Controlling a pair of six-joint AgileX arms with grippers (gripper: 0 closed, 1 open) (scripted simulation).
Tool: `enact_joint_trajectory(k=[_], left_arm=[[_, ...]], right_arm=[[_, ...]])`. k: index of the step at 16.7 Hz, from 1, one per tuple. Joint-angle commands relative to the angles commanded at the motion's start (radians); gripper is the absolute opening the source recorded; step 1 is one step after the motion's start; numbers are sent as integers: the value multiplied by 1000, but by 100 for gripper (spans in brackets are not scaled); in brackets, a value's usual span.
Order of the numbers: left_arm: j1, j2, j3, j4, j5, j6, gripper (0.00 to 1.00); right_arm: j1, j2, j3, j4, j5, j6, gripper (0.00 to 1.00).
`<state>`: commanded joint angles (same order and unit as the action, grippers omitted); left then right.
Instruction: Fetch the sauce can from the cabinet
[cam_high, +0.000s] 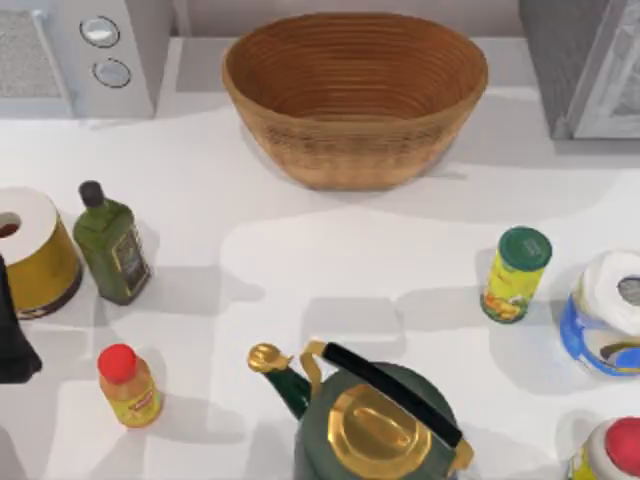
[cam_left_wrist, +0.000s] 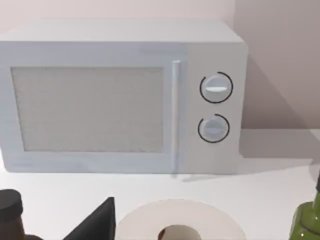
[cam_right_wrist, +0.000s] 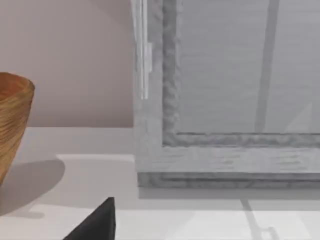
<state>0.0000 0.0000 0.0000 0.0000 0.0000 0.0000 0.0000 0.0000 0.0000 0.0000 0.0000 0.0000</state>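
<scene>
Our body, as seen here

We show matte black, angular parts: a left arm piece and dark wedge-shaped finger tips.

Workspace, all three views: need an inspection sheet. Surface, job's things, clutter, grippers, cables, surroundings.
Surface: white table, shadows across it.
Job's things: cabinet at the back right, door panel looks shut; sauce can nothing seen.
Clutter: wicker basket back centre; microwave back left; olive oil bottle, yellow canister and red-capped bottle on the left; green kettle at the front; green-lidded yellow can and blue-and-white container on the right.
Grippers: left arm at the left edge; one dark finger tip in the left wrist view, another in the right wrist view facing the cabinet.
Cables: nothing seen.
Surroundings: plain pale wall behind.
</scene>
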Motion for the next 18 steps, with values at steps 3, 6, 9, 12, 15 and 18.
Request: enact_joint_trajectory(k=[3, 6, 9, 12, 15, 18], left_arm=[[0, 0, 0, 0, 0, 0, 100], [0, 0, 0, 0, 0, 0, 100], [0, 0, 0, 0, 0, 0, 100], [0, 0, 0, 0, 0, 0, 100], [0, 0, 0, 0, 0, 0, 100], [0, 0, 0, 0, 0, 0, 100]], right_arm=[[2, 11, 11, -3, 2, 0, 100], [17, 104, 108, -31, 15, 2, 100], [40, 271, 299, -84, 40, 3, 100], [69, 479, 576, -151, 71, 6, 100], [99, 705, 894, -223, 104, 9, 100], [129, 926, 1207, -293, 137, 11, 100]])
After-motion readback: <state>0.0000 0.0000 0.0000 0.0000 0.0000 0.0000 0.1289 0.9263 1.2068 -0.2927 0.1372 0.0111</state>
